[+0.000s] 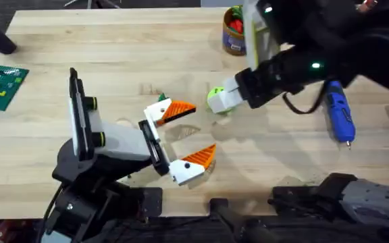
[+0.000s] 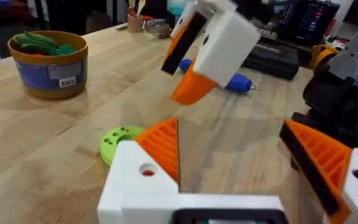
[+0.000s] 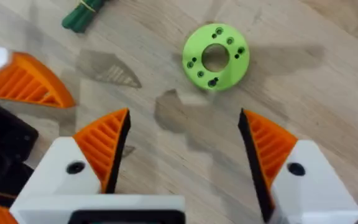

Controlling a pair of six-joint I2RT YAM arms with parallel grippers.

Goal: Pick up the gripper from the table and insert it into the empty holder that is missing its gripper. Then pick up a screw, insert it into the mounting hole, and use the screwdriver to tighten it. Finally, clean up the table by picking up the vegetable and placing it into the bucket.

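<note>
Both pincers stood with fingers apart and empty; the right pincer (image 3: 182, 155) hung over the worktop (image 1: 113, 40) just short of the lime disc (image 3: 215, 56), which lay flat on the wood, untouched; the left pincer (image 1: 189, 131) was near it on the other side, apart from it; the blue screwdriver (image 1: 339, 112) lay well to the right; a bucket (image 2: 48, 65) with vegetables in it stood near the far edge; a green bundle (image 3: 84, 12) lay near the disc
</note>
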